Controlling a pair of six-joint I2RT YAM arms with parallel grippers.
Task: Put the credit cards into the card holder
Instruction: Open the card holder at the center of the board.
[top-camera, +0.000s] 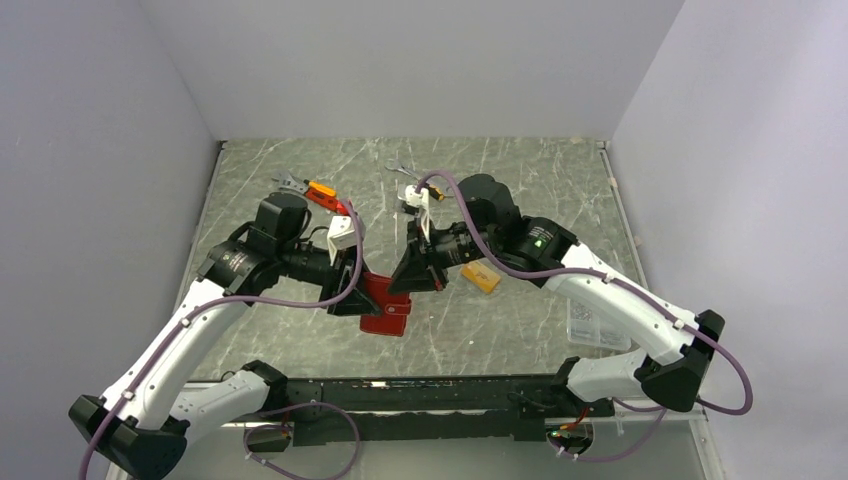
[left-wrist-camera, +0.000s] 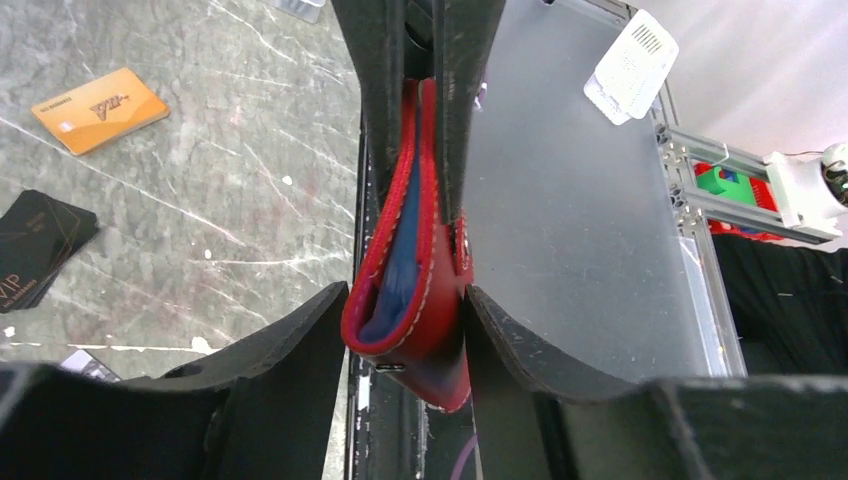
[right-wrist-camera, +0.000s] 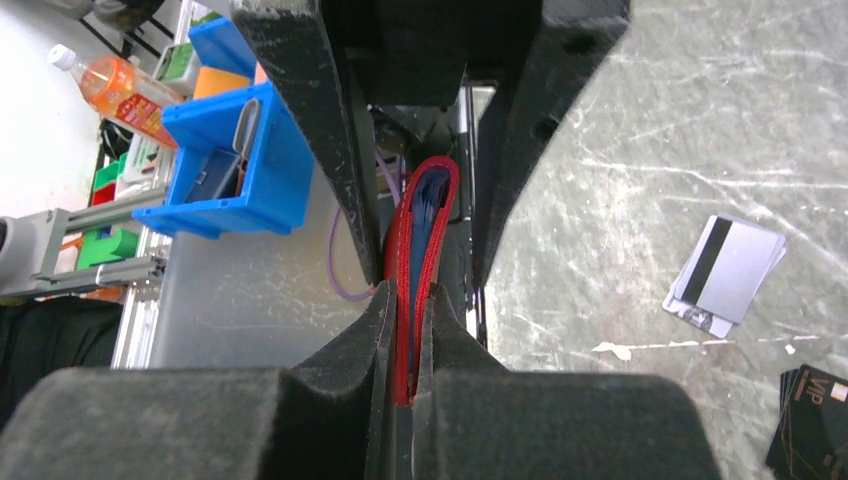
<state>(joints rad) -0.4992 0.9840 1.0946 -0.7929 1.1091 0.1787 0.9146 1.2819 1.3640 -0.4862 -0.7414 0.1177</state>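
Observation:
The red card holder (top-camera: 386, 305) hangs above the table between both arms, folded nearly closed, with its blue-grey lining showing. My left gripper (left-wrist-camera: 408, 295) has both fingers against the holder (left-wrist-camera: 420, 310). My right gripper (right-wrist-camera: 408, 295) pinches the holder's (right-wrist-camera: 420, 230) opposite edge tightly. An orange credit card (left-wrist-camera: 100, 108) and black cards (left-wrist-camera: 35, 250) lie on the marble. The orange card (top-camera: 483, 277) sits below the right arm. A silver-grey stack with a dark stripe (right-wrist-camera: 727, 272) lies near the black cards (right-wrist-camera: 810, 420).
Orange-handled wrenches (top-camera: 320, 192) and a second tool (top-camera: 410, 180) lie toward the back. A clear box (top-camera: 590, 325) sits at the right. Beyond the table's near edge are a blue bin (right-wrist-camera: 230, 160) and a bottle (right-wrist-camera: 110, 85).

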